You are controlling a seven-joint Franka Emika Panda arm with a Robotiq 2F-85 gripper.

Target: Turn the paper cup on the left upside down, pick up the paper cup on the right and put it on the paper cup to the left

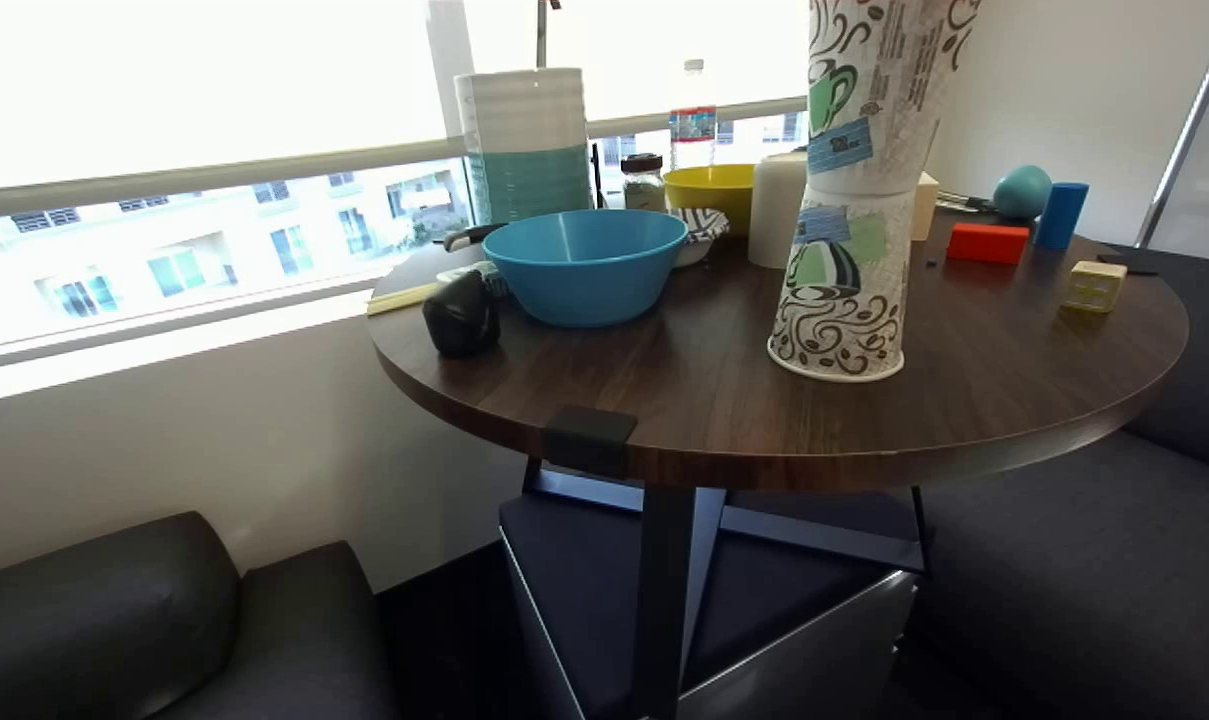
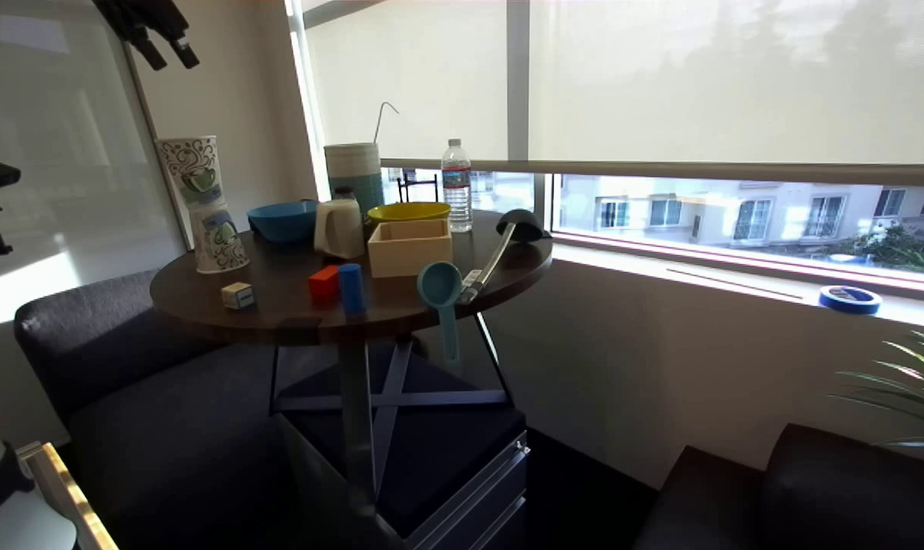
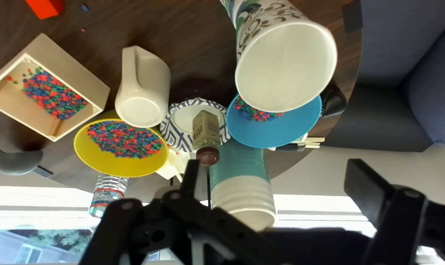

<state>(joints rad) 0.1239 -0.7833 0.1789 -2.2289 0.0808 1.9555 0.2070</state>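
Note:
Two white paper cups with brown swirl patterns stand stacked on the round dark table, seen in both exterior views. The lower cup [image 1: 849, 290] [image 2: 218, 241] is upside down with its wide rim on the table. The upper cup [image 1: 874, 100] [image 2: 192, 168] is upright on the lower cup's base, its mouth facing up. In the wrist view the upper cup [image 3: 286, 66] shows its empty inside, and the lower cup is mostly hidden. My gripper [image 2: 173, 63] [image 3: 274, 165] is open and empty, above and apart from the cups. It is out of view in an exterior view.
A blue bowl [image 1: 584, 270], a yellow bowl [image 2: 408, 212], a beige mug [image 2: 339, 229], a wooden box [image 2: 412, 256] and a tall vase [image 1: 524, 150] stand near the cups. A red block [image 2: 324, 284], blue cylinder [image 2: 351, 289] and small cube [image 2: 238, 296] lie towards the table edge.

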